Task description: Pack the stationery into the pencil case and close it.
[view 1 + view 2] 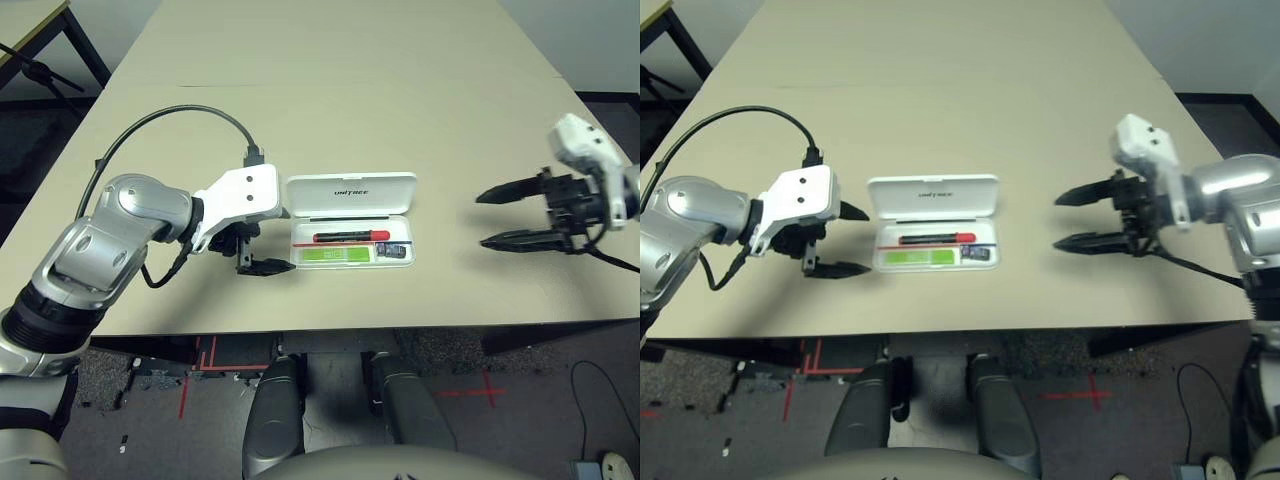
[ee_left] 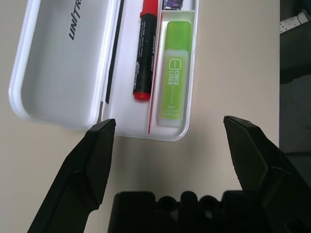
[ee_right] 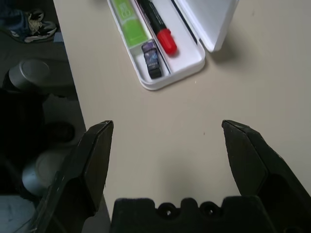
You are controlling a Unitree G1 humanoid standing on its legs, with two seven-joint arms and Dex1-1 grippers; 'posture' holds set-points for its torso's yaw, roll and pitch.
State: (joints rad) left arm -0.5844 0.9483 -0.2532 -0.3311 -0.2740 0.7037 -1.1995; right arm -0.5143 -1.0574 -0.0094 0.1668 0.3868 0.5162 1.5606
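While the pencil case (image 1: 352, 222) lies open holding marker (image 1: 350, 237), green stick (image 1: 336, 255) and block (image 1: 395, 250), left gripper (image 1: 268, 240) sits beside it, jaws spread; right gripper (image 1: 497, 218) well apart, jaws spread.

Pencil case (image 1: 351, 190) open mid-table, marker (image 1: 352, 236), stick (image 1: 336, 255) and block (image 1: 396, 250) inside, stick nearest the table's front edge

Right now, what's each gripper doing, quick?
Left gripper: open, holding nothing, beside the pencil case.
Right gripper: open, holding nothing.
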